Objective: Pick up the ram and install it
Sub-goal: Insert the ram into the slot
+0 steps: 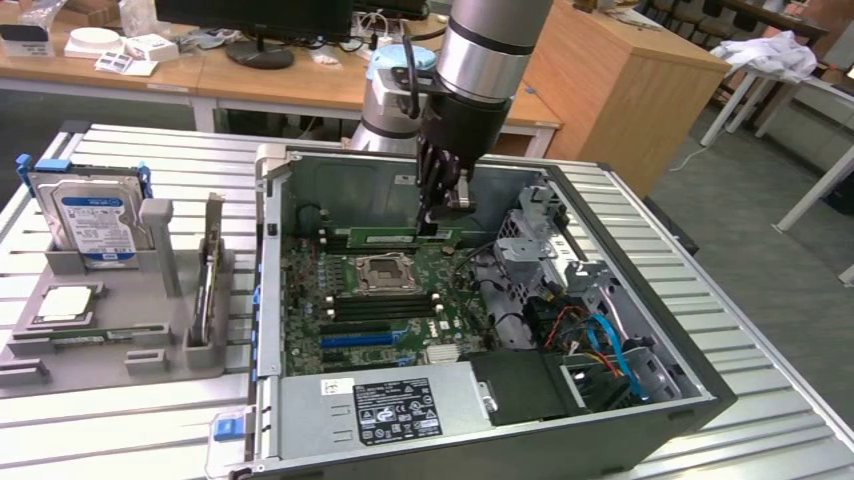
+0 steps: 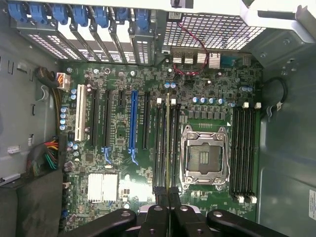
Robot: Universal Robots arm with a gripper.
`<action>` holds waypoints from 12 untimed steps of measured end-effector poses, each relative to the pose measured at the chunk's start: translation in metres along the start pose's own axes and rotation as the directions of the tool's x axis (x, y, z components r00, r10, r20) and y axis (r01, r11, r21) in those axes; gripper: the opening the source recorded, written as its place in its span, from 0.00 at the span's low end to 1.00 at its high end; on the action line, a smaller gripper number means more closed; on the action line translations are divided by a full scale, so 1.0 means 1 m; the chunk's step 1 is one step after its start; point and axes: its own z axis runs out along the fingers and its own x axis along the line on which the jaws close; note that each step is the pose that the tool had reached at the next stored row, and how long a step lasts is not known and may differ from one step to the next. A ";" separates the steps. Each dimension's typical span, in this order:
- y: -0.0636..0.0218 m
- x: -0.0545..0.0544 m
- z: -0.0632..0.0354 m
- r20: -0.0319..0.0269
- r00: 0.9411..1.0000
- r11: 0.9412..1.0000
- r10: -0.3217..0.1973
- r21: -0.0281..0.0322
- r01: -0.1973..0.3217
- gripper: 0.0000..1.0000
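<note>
From where I stand, the arm's broad silver-grey metal tube [image 1: 497,35] has a smooth, dull sheen. It joins a black cylindrical wrist section [image 1: 461,115]. Beside it, a pale blue round joint cap [image 1: 400,58] tops a second silver-grey tube segment [image 1: 387,125]. A thin black cable [image 1: 416,90] runs along the wrist's side. The black gripper [image 1: 437,225] is narrow and boxy. In the wrist view, its black rounded linkage bars [image 2: 113,219] fan outward from two slim dark fingers [image 2: 159,217].
</note>
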 end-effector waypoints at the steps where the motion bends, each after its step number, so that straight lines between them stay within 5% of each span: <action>1: 0.0000 0.000 0.0000 0.000 1.000 1.000 0.000 0.000 0.000 0.12; 12: -0.0002 0.000 0.0064 0.000 1.000 1.000 0.000 0.000 0.000 0.12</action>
